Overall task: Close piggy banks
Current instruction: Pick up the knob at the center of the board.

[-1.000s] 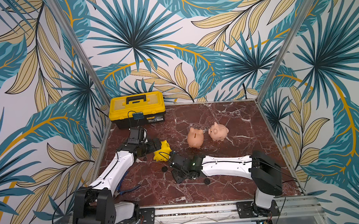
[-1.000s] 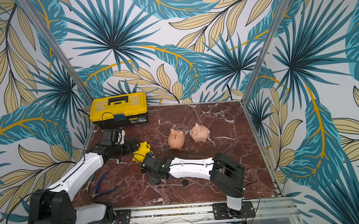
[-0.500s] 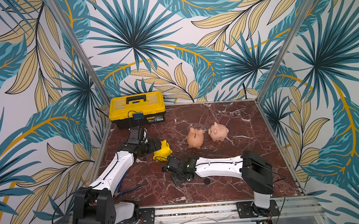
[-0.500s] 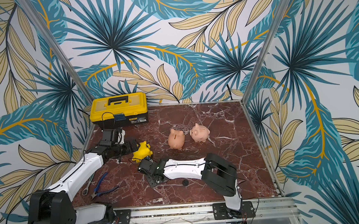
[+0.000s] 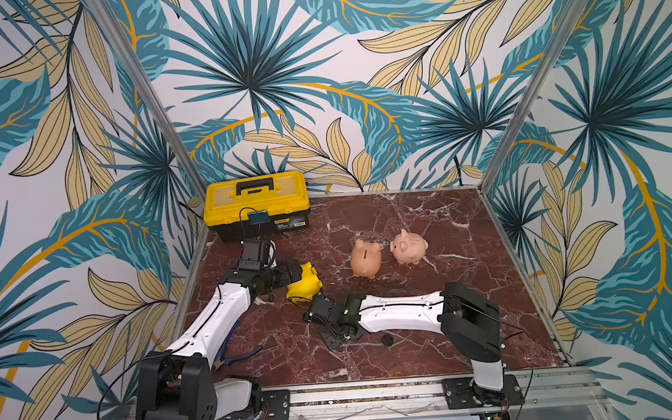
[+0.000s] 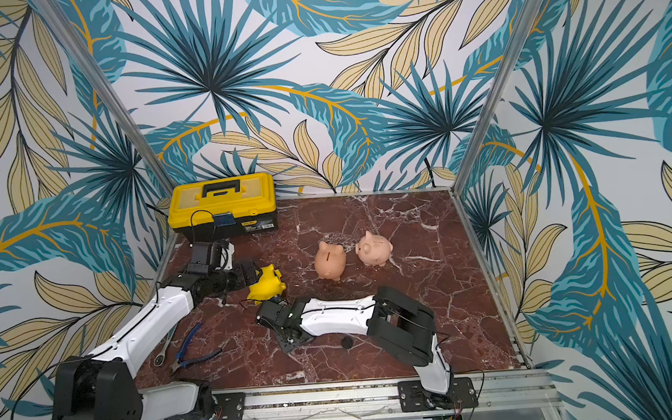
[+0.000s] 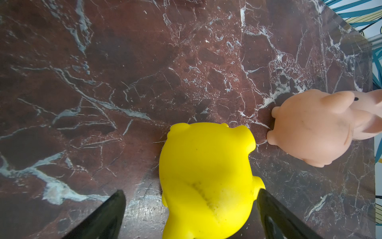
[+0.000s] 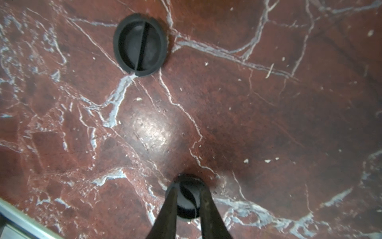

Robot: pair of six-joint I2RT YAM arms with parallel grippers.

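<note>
Right pincer (image 8: 187, 187) sits with fingers (image 8: 169, 207) close either side of a black plug (image 8: 187, 199) on the desk (image 8: 268, 103), and I cannot tell if they bite yet; left pincer (image 7: 190, 192) gapes wide astride the yellow piggy bank (image 7: 206, 165), not pinching it. That bank lies before the toolbox (image 5: 256, 202), just toolbox-ward of the plug, long axis pointing out of the left pincer's gap, so I judge my left arm nearer. It looks smooth, bright and tipped over.

No legible text; toolbox (image 5: 256, 200) front label (image 5: 287, 222) too small to read
</note>
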